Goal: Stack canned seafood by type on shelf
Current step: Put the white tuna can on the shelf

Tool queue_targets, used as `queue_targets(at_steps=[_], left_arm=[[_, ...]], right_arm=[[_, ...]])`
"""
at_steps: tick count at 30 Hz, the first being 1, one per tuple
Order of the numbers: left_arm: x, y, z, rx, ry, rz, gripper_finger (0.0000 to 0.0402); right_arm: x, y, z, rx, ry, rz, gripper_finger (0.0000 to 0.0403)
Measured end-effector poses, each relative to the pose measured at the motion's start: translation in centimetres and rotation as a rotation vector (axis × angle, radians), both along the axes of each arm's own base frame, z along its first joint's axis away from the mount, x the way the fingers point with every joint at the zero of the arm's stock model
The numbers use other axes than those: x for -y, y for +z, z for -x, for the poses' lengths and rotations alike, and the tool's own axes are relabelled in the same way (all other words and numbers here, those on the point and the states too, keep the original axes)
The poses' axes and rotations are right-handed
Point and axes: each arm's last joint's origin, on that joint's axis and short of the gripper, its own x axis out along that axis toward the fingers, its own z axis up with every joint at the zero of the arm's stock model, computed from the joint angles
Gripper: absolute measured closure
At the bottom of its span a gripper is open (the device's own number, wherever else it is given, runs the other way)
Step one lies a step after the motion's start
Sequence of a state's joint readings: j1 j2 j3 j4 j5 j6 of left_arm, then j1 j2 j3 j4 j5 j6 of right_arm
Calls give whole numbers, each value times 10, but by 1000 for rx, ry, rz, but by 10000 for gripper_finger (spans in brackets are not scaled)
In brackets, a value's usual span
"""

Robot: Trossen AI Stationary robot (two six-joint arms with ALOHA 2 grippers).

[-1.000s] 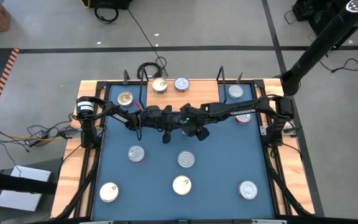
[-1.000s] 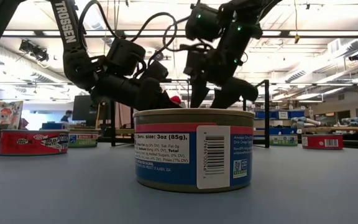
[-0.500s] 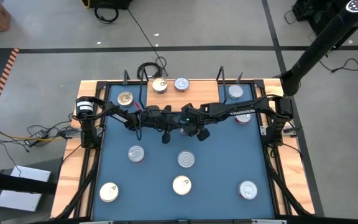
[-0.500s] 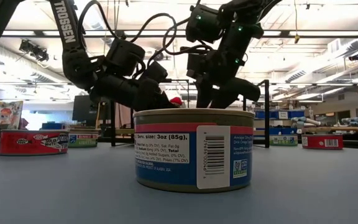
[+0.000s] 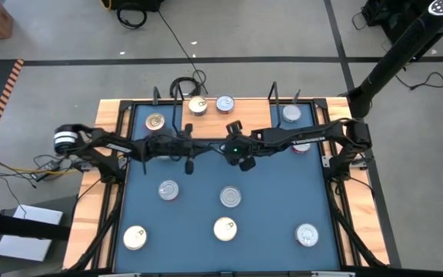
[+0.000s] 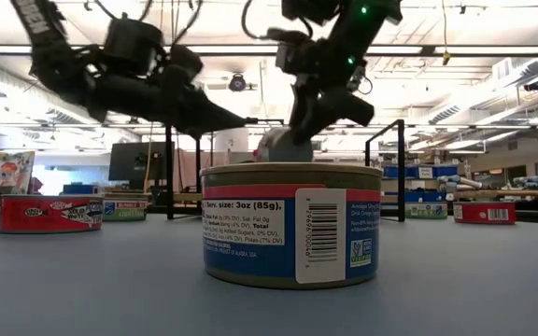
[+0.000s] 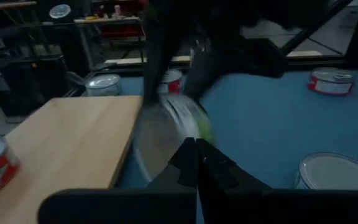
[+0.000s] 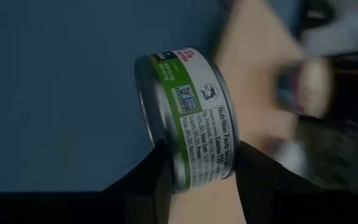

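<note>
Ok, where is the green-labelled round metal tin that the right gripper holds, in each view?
Right wrist view: green-labelled round metal tin at centre, clamped by the right gripper.
Left wrist view: tin, blurred, centre, beside the board's edge.
Low view: tin upper middle, above the blue-labelled front tin.
High view: hidden beneath the gripper.
Shared landmark: light-wood shelf board.

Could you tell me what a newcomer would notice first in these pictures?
Probably the right gripper above the table's middle, shut on a green-labelled can held on edge in the air. Beside it the left gripper is shut and empty. In the low view, a blue-labelled can fills the foreground on the blue table.
</note>
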State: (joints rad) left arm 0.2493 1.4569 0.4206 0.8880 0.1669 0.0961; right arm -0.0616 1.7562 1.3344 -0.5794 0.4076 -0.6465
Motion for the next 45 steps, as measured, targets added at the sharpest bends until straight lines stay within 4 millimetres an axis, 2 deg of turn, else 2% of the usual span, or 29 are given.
queue_targets(at_steps=[5, 14, 23, 31, 38, 45], left_arm=[[1, 5, 16, 29, 39, -12, 401], [1, 6, 19, 37, 49, 2, 401], [1, 7, 19, 40, 49, 1, 401], [1, 7, 19, 42, 50, 2, 401], [1, 7, 19, 44, 50, 5, 401], [1, 7, 19, 44, 50, 6, 401]], right_arm=[[23, 10, 2, 9, -179, 201, 258], [83, -1, 20, 56, -474, 240, 256], [124, -29, 36, 37, -510, 301, 256], [142, -39, 48, 10, -525, 330, 256], [148, -47, 56, -31, -520, 328, 254], [144, -48, 56, -55, -502, 316, 216]])
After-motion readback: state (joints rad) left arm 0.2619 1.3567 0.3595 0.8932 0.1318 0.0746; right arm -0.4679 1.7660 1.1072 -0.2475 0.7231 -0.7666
